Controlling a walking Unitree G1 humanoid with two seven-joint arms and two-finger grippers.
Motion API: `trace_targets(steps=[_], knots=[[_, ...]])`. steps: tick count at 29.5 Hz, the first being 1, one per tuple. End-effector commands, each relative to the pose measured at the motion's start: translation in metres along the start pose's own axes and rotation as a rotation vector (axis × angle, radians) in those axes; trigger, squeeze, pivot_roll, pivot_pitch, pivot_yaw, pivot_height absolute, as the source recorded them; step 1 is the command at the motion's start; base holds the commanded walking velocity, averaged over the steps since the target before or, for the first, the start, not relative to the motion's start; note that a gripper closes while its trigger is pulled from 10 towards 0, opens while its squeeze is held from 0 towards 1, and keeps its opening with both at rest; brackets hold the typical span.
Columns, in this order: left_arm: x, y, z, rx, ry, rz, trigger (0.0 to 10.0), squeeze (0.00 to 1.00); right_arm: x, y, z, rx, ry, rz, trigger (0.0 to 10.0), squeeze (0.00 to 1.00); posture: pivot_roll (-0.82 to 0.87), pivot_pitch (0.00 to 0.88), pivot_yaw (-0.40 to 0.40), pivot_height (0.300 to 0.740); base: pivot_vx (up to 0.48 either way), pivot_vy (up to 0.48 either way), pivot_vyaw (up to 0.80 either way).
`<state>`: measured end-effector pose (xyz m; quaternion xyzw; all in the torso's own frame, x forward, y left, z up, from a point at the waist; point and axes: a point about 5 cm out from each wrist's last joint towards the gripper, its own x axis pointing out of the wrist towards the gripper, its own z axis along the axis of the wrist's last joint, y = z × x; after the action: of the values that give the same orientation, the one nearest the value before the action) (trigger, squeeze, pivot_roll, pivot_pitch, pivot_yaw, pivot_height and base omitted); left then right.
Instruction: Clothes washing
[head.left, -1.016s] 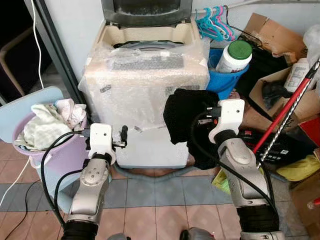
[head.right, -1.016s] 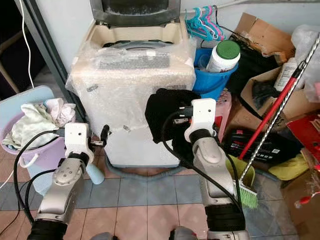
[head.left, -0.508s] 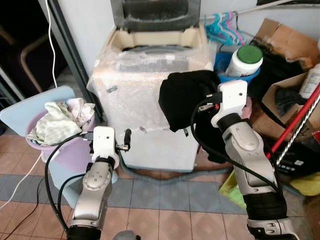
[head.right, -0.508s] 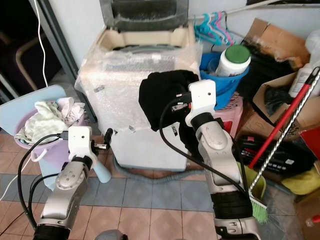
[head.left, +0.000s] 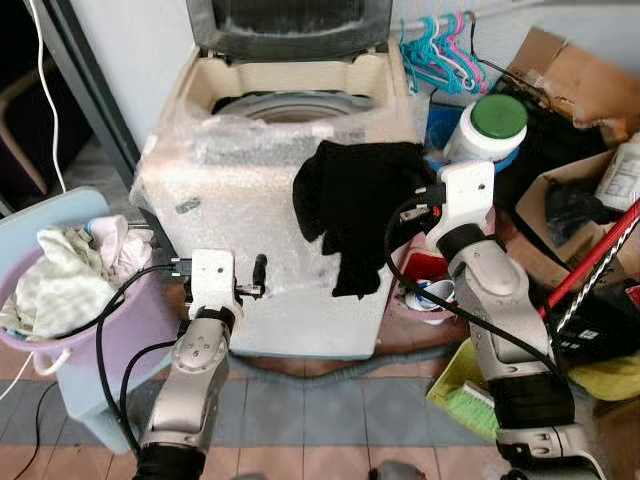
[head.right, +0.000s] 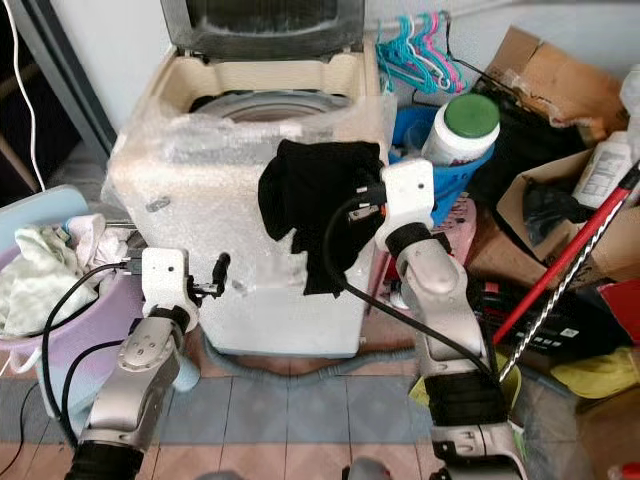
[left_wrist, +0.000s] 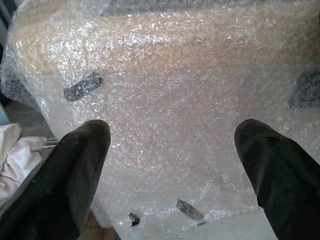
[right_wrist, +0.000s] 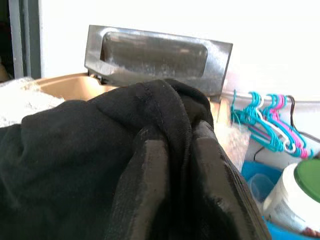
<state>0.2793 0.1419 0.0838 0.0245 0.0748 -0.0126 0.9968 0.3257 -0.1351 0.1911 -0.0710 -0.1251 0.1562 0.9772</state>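
Black garment (head.left: 352, 205) pinched in right pincer (right_wrist: 179, 165).

Cluttered laundry corner, daylight on a white wall (head.left: 150, 40).

Tiled floor (head.left: 330, 400) in pink and grey underfoot; cardboard boxes (head.left: 570, 75) pile up on the right, coloured hangers (head.left: 435, 50) dangle near the wall, dark doorway (head.left: 40, 110) at left.

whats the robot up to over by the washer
It is loading laundry. The right pincer is shut on a black garment, held up at the front edge of the bubble-wrapped top-loading washing machine, whose lid stands open. The garment is not in the drum yet. The left pincer is open and empty, low in front of the machine. A purple basket of light clothes waits on the robot's left.
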Motion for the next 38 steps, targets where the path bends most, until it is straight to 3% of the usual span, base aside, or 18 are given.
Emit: trace_targets(steps=[1,10,18,21,23,28,32,36,38], knots=[[-0.001,0.011,-0.005,-0.003,0.034,0.036,10.0,0.00,0.011,0.006,0.014,-0.027,-0.067,0.043,10.0,0.00,-0.06,0.003,0.037,0.740,0.349,0.330,0.00],[-0.002,0.011,-0.004,0.010,0.031,0.018,10.0,0.00,0.028,-0.008,0.028,-0.066,-0.119,0.032,10.0,0.00,-0.05,0.000,0.032,0.740,0.099,0.404,0.00],[-0.003,0.005,-0.007,-0.011,0.057,0.007,10.0,0.00,0.043,0.007,0.039,-0.057,-0.168,0.065,10.0,0.00,-0.05,0.001,0.032,0.740,0.374,0.300,0.00],[-0.004,0.005,-0.008,0.000,0.060,0.018,10.0,0.00,0.055,0.012,0.050,-0.073,-0.210,0.077,10.0,0.00,-0.06,0.003,0.033,0.740,0.390,0.277,0.00],[-0.005,0.005,-0.008,-0.003,0.065,0.016,10.0,0.00,0.071,0.010,0.070,-0.084,-0.261,0.070,10.0,0.00,-0.05,0.004,0.031,0.740,0.388,0.283,0.00],[-0.007,0.005,-0.009,0.010,0.072,0.014,10.0,0.00,0.084,0.005,0.087,-0.099,-0.301,0.050,10.0,0.00,-0.04,0.004,0.022,0.740,0.402,0.170,0.00],[-0.009,0.007,-0.010,0.021,0.076,0.021,10.0,0.00,0.097,-0.013,0.107,-0.131,-0.332,-0.017,10.0,0.00,-0.03,0.006,0.016,0.740,0.480,0.000,0.00],[-0.011,0.007,-0.009,0.022,0.066,0.033,10.0,0.00,0.108,-0.047,0.123,-0.187,-0.292,-0.200,10.0,0.00,-0.03,0.010,0.014,0.740,0.240,0.000,0.00],[-0.012,0.006,-0.008,0.019,0.064,0.025,10.0,0.00,0.108,-0.066,0.130,-0.146,-0.278,-0.307,10.0,0.00,-0.02,0.010,0.011,0.740,0.000,0.000,0.00]])
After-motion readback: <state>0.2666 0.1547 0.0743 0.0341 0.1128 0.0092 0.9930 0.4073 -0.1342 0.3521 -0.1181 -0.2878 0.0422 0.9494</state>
